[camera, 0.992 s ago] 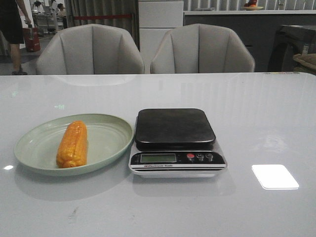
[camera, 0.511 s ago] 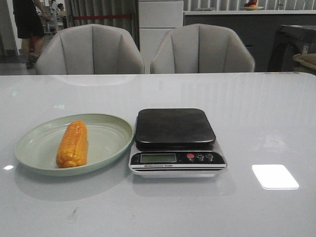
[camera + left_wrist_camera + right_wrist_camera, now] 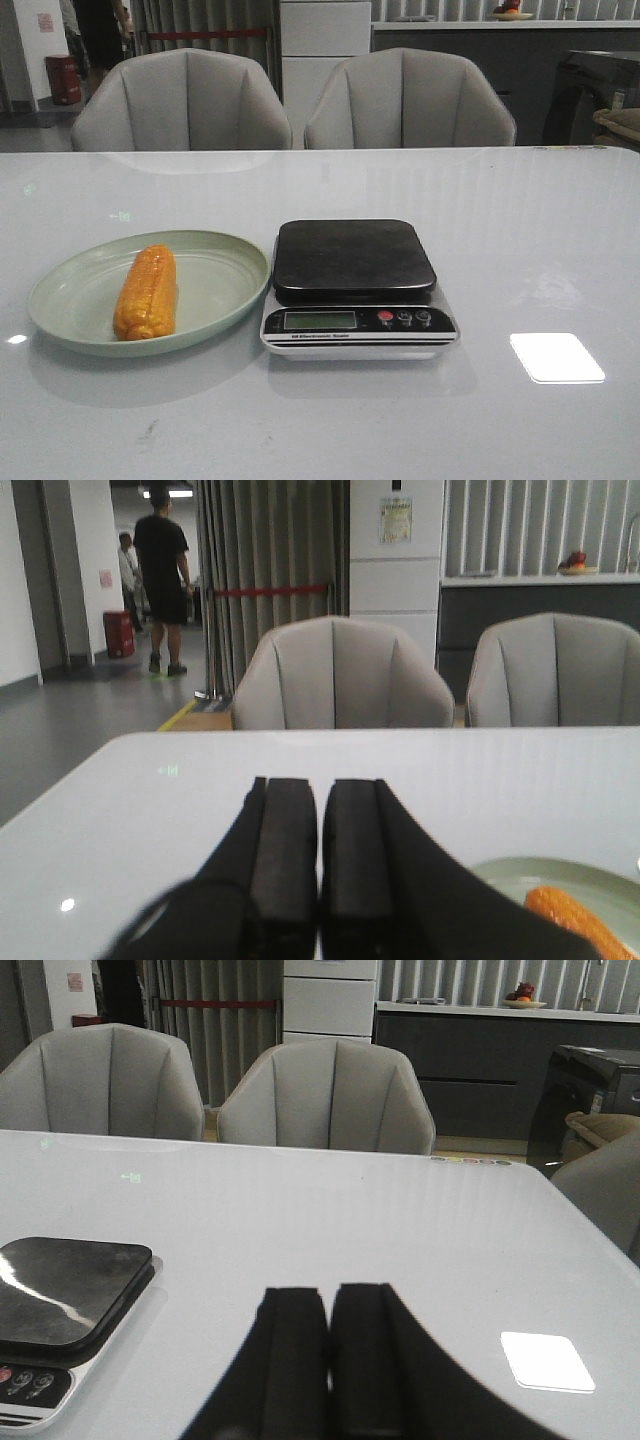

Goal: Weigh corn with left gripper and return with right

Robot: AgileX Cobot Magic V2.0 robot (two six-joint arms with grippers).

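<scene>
The orange-yellow corn point(image 3: 147, 291) lies lengthwise on the pale green plate point(image 3: 220, 262) at the left of the table. A kitchen scale point(image 3: 355, 286) with a black platform stands right beside the plate, nothing on it. Neither gripper shows in the front view. In the left wrist view my left gripper point(image 3: 320, 785) is shut and empty above the table, with the plate's rim point(image 3: 510, 872) and an end of the corn point(image 3: 578, 920) off to one side. In the right wrist view my right gripper point(image 3: 329, 1292) is shut and empty, with the scale point(image 3: 60, 1305) to its side.
Two grey chairs point(image 3: 185, 101) point(image 3: 408, 98) stand behind the table's far edge. A bright reflection point(image 3: 556, 357) lies on the glossy table right of the scale. A person point(image 3: 165, 560) stands far back in the room.
The corn, plate and scale have not moved. Only the person in the background has walked further right behind the chairs.
</scene>
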